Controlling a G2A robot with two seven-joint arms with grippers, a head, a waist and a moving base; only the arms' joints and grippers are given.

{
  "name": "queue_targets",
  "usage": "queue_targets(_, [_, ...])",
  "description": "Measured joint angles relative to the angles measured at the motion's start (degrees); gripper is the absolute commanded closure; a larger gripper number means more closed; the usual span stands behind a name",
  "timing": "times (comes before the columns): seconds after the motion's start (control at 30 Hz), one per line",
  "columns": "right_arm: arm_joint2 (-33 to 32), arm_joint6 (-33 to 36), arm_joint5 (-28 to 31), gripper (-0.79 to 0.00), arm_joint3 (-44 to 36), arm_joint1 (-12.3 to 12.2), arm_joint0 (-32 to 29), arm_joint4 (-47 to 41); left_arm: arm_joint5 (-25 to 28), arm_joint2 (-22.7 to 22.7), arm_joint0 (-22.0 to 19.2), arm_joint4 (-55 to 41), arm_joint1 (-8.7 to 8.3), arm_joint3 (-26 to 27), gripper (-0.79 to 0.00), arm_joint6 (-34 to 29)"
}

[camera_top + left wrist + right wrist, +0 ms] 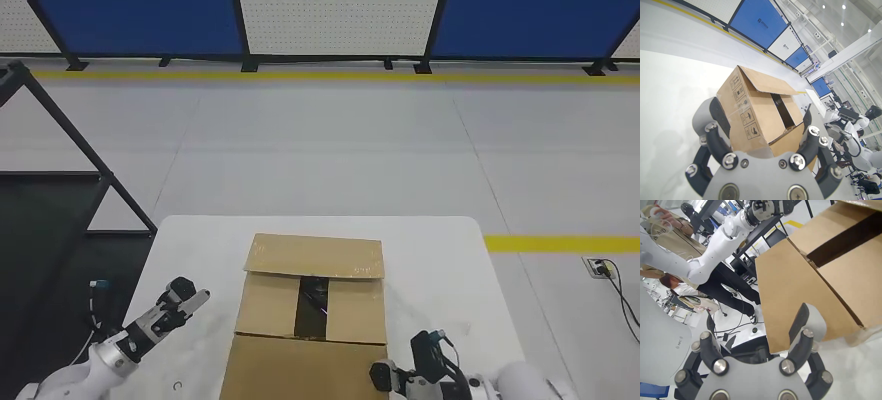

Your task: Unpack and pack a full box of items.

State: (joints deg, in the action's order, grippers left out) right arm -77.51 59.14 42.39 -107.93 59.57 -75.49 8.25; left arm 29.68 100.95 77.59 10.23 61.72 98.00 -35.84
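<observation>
Top view: box [268, 305] upright, slit [312, 305] running front-to-back.

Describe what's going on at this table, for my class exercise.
A two-armed robot is at a brown cardboard box on a white table. The box's top flaps are partly open, with a dark gap between two of them. The left pincer is open beside the box; the right pincer, also open, is at its near side. Neither holds anything.

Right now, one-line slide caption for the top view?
Cardboard box, flaps ajar, on white table; left gripper and right gripper flank it, both open, empty.
</observation>
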Motion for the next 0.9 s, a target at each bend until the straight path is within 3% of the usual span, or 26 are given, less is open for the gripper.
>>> queue_targets(0.17, [1.84, -3.59, -4.76, -0.785, 0.66, 0.17, 0.86, 8.59, 0.00, 0.00, 0.00, 0.00, 0.00, 0.00, -0.785, 0.00])
queue_targets(0.33, [3.97, -4.58, -6.79, -0.785, 2.26, 0.21, 1.88, 11.45, 0.00, 0.00, 0.00, 0.00, 0.00, 0.00, -0.785, 0.00])
queue_targets(0.53, [4.40, -5.85, -6.52, -0.785, 2.50, 0.03, 2.60, 11.37, 0.00, 0.00, 0.00, 0.00, 0.00, 0.00, -0.785, 0.00])
queue_targets(0.9, [-2.40, -8.62, -3.24, -0.785, -3.63, -1.33, 1.68, 6.71, 0.00, 0.00, 0.00, 0.00, 0.00, 0.00, -0.785, 0.00])
